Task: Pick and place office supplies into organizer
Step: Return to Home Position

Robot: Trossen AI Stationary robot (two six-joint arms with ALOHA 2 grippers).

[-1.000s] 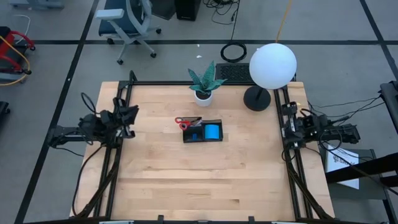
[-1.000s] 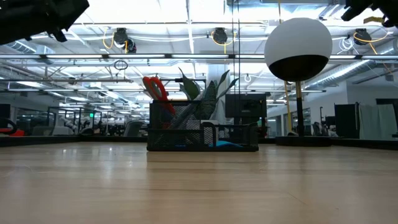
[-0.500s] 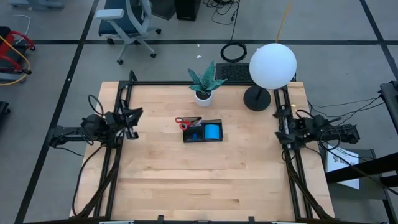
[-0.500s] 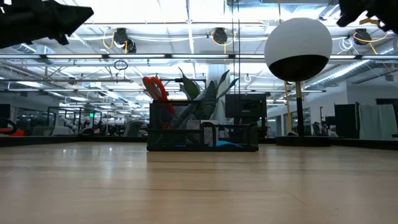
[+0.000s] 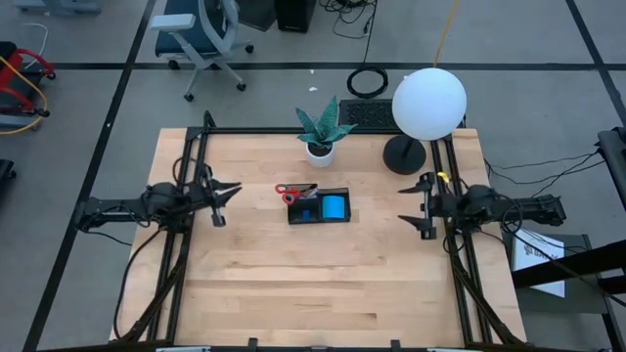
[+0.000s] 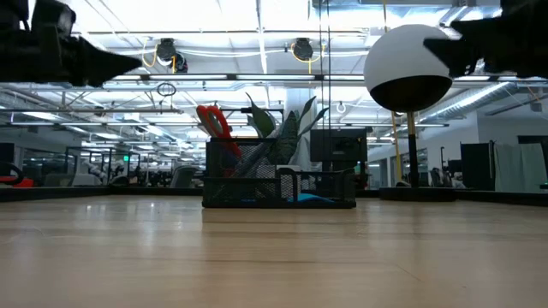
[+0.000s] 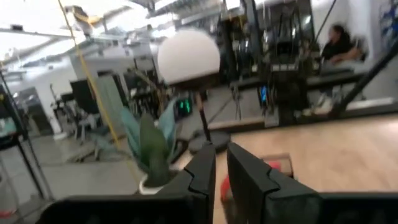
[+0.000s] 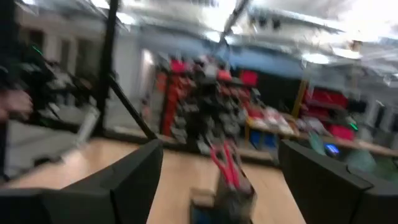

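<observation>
Homing step: left gripper (image 5: 223, 202), fingers nearly together on nothing, and right gripper (image 5: 419, 207), spread and empty, flank the organizer (image 5: 318, 207); each should lower and reach in over the bench (image 5: 293, 284).

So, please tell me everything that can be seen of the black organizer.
The organizer is a low black mesh tray with compartments, standing flat on the wooden table, just in front of the plant. Its right compartment holds a blue note pad, a left one a small blue block. The red-handled scissors lean out at its far-left corner.
</observation>
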